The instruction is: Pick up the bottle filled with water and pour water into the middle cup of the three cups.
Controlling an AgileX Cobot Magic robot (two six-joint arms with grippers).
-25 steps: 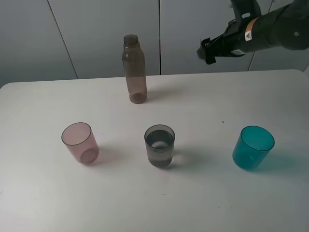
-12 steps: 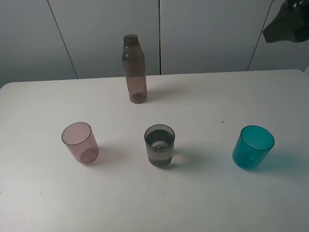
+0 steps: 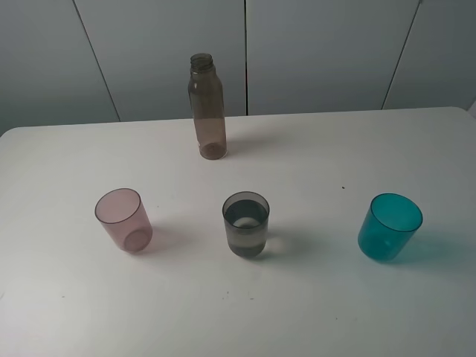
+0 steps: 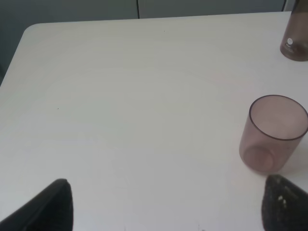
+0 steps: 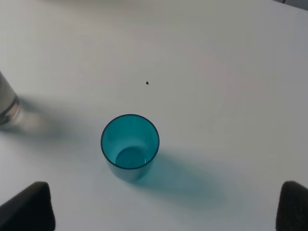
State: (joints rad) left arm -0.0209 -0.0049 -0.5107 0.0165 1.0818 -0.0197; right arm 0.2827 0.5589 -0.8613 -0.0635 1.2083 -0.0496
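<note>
While no arm shows from above, the bottle (image 3: pixel 207 105) stands upright at the back of the table (image 3: pixel 312 149), and the middle cup (image 3: pixel 246 224) holds water.
From the left wrist, the left gripper (image 4: pixel 166 204) sits spread and empty near the pink cup (image 4: pixel 275 133), likely parked clear. From the right wrist, the right gripper (image 5: pixel 166 209) is spread wide over the teal cup (image 5: pixel 130 146), gripping nothing; pouring looks done.
</note>
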